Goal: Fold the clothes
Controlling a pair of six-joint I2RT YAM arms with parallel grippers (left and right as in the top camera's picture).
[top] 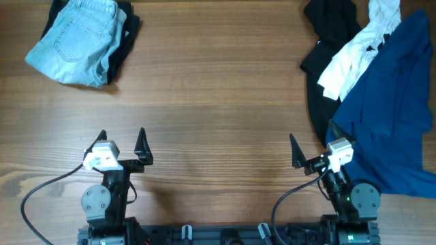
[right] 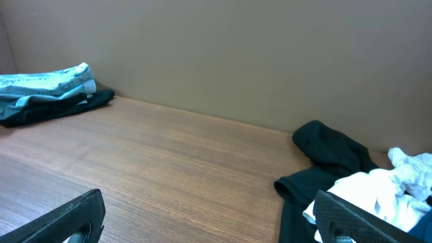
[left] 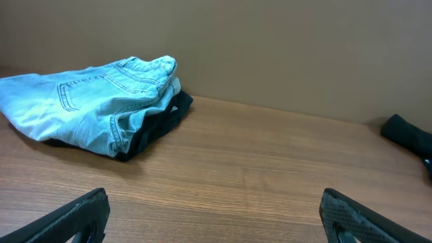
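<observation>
The clothes lie in a loose heap at the table's right side. A large deep-blue shirt (top: 395,116) spreads out at the right edge. A white garment (top: 354,54) is draped over it and over a black garment (top: 330,27). My right gripper (top: 312,133) stands open beside the heap, its right finger at the blue shirt's edge, holding nothing. In the right wrist view the black garment (right: 331,152) and the white one (right: 391,185) lie ahead to the right of my open gripper (right: 209,216). My left gripper (top: 122,134) is open over bare wood, far from the heap.
Folded light-blue jeans (top: 78,41) rest on a dark folded garment (top: 128,34) at the far left corner; the jeans (left: 101,101) also show in the left wrist view. A brown wall runs behind the wooden table (top: 218,102). Cables trail from both grippers.
</observation>
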